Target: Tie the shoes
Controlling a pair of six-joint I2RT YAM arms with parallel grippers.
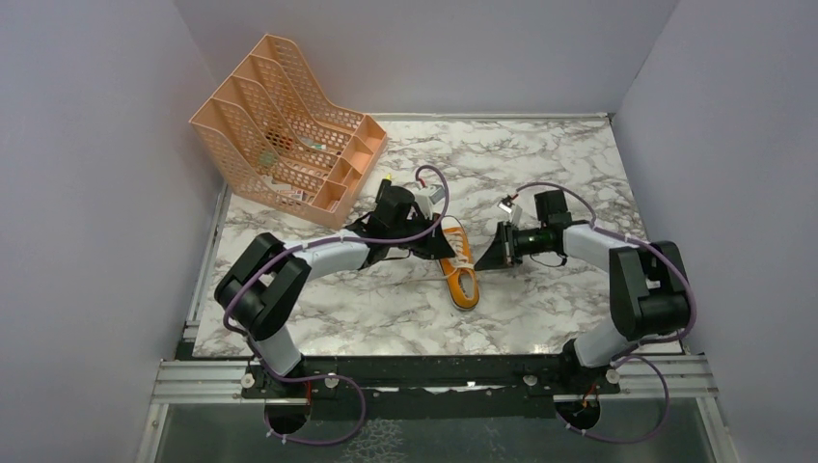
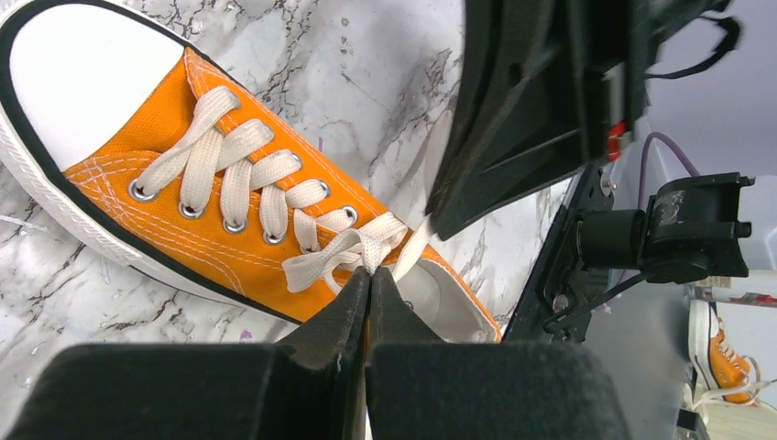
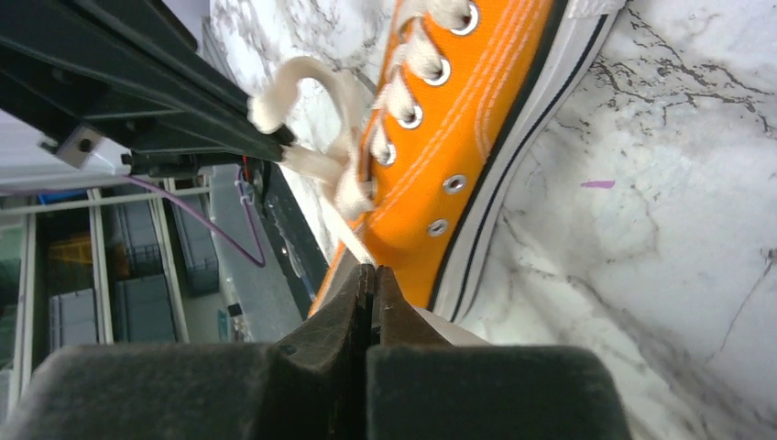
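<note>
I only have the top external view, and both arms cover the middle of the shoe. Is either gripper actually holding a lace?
Observer: Yes. The left wrist view shows the left gripper shut on the white laces, where they cross near the sneaker opening.
Operator: And the right one?
Observer: The right gripper is shut too, pinching a strand beside the shoe's side.
Operator: Any bow yet?
Observer: Only a loop standing at the left fingertips. No finished bow shows.
</note>
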